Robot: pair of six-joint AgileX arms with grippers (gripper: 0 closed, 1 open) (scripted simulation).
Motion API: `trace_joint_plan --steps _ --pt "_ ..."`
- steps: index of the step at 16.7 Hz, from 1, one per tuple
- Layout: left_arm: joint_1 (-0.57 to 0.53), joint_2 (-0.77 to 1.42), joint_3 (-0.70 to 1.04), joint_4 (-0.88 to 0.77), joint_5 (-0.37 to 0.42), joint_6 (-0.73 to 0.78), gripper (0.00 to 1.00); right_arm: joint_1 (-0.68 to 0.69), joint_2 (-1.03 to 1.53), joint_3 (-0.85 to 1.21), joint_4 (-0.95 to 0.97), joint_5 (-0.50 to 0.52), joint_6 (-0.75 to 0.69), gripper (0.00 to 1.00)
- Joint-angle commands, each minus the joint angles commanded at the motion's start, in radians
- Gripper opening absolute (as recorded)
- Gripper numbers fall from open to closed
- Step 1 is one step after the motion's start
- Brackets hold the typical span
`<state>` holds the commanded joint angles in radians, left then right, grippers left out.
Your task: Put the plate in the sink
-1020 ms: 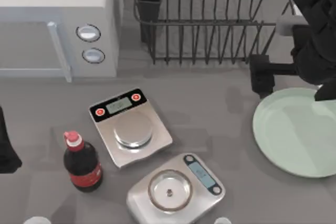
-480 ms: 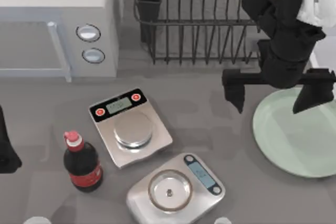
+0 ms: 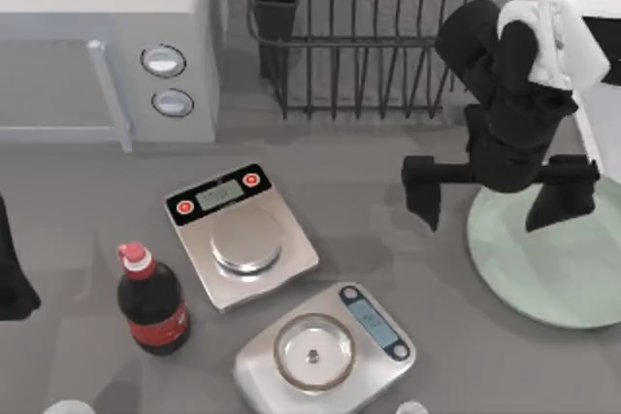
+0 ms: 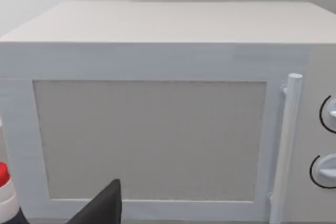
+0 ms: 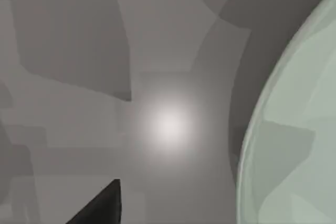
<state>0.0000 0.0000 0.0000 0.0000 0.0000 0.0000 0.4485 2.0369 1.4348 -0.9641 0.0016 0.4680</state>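
Right hand spread above the plate's left rim

The right hand (image 3: 497, 203) hangs with its two fingers spread wide, one finger (image 3: 423, 195) over bare bench (image 3: 388, 181) just left of the plate (image 3: 553, 273), the other over the plate's upper part, gripping nothing. The pale mint-green plate lies flat at the bench's right side, below the black wire dish rack (image 3: 378, 36); the right wrist view shows its rim (image 5: 294, 129) curving beside grey bench. The left arm (image 3: 12, 273) is parked at the left edge, and I cannot tell how its hand is set; its wrist view faces the white microwave (image 4: 157, 129). Two kitchen scales (image 3: 241, 235) and a dark bottle (image 3: 152, 302) sit left of centre.
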Motion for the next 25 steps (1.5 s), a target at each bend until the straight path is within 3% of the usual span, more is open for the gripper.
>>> trace_joint_plan --steps 4,9,22,25 --pt "0.000 0.000 0.000 0.000 0.000 0.000 1.00 0.003 0.067 -0.097 0.168 0.001 0.003 1.00" --pt "0.000 0.000 0.000 0.000 0.000 0.000 1.00 0.005 0.082 -0.115 0.193 0.001 0.003 1.00" --pt "0.000 0.000 0.000 0.000 0.000 0.000 1.00 0.005 0.082 -0.115 0.193 0.001 0.003 0.02" --pt "0.000 0.000 0.000 0.000 0.000 0.000 1.00 0.005 0.082 -0.115 0.193 0.001 0.003 0.00"
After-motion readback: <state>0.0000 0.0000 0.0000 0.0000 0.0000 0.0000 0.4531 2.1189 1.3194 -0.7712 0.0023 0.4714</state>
